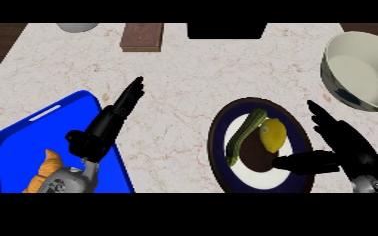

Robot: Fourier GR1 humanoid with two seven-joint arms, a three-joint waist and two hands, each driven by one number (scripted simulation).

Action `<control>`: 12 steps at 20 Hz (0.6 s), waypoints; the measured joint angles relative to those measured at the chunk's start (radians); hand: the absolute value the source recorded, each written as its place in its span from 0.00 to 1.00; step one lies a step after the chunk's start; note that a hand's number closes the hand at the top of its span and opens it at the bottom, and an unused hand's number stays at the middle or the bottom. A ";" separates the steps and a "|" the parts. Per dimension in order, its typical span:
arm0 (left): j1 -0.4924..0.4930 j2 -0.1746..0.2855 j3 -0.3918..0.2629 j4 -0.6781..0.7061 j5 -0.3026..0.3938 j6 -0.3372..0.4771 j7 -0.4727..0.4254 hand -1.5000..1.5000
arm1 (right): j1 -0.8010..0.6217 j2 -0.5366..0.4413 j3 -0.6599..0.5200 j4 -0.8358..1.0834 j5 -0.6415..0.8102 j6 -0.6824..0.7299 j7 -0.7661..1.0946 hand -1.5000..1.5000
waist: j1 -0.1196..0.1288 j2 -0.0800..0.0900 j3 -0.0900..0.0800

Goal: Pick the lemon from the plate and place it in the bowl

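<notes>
Right hand (350, 147) is hovering beside the plate (218, 147)
fingers apart, thumb near the lemon (273, 134); left hand (101, 129) is idling open, well left

The pale marbled counter (192, 80) carries a blue tray (29, 145) at its near left corner, a plate (215, 145) near right, a bowl (354, 65) at the right edge and a brown block (142, 36) at the far edge.

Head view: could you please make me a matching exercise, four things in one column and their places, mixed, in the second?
1 lemon
2 bowl
3 croissant
4 brown block

A on the blue tray
B on the plate, beside the zucchini
C at the counter's far edge
D at the view's right edge

Pairs: 1-B, 2-D, 3-A, 4-C.
</notes>
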 measured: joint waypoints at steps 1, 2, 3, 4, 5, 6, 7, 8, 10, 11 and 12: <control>0.000 0.000 0.009 -0.002 0.001 -0.006 0.003 0.50 | 0.003 0.008 0.010 -0.014 0.028 -0.005 0.008 0.00 | 0.000 0.000 0.000; 0.018 -0.003 0.007 -0.012 -0.006 -0.007 -0.003 0.50 | 0.001 0.019 0.010 -0.005 0.050 -0.009 0.008 0.00 | 0.000 0.000 0.000; 0.014 -0.010 0.008 -0.010 -0.009 -0.010 0.002 0.50 | -0.001 0.031 0.016 -0.003 0.078 -0.015 0.009 0.00 | 0.000 0.000 0.000; 0.010 -0.009 0.019 -0.001 -0.009 -0.019 -0.002 0.50 | -0.010 0.039 0.019 0.001 0.103 -0.017 0.014 0.00 | 0.000 0.000 0.000; 0.008 -0.014 0.021 0.001 -0.016 -0.022 -0.003 0.50 | -0.020 0.049 0.016 0.012 0.124 -0.019 0.015 0.00 | 0.000 0.000 0.000; 0.005 -0.009 0.031 -0.010 -0.012 -0.031 0.008 0.50 | -0.012 0.059 0.020 0.011 0.150 -0.025 0.014 0.00 | 0.000 0.000 0.000; 0.015 -0.005 0.035 -0.015 -0.012 -0.040 0.007 0.50 | -0.005 0.073 0.032 0.011 0.180 -0.030 0.014 0.00 | 0.000 0.000 0.000; 0.006 -0.014 0.037 -0.009 -0.018 -0.038 0.010 0.50 | -0.005 0.080 0.034 0.030 0.203 -0.032 0.010 0.00 | -0.001 0.000 0.000; -0.001 -0.020 0.045 0.004 -0.025 -0.043 0.007 0.50 | -0.005 0.088 0.038 0.036 0.244 -0.029 0.021 0.00 | -0.002 0.000 0.000; 0.008 -0.025 0.042 -0.002 -0.032 -0.043 0.007 0.50 | -0.008 0.092 0.032 0.042 0.258 -0.027 0.025 0.00 | -0.001 0.000 0.000; 0.011 -0.027 0.046 -0.005 -0.032 -0.046 0.009 0.50 | 0.010 0.100 0.034 0.053 0.273 -0.030 0.016 0.00 | -0.001 0.000 0.000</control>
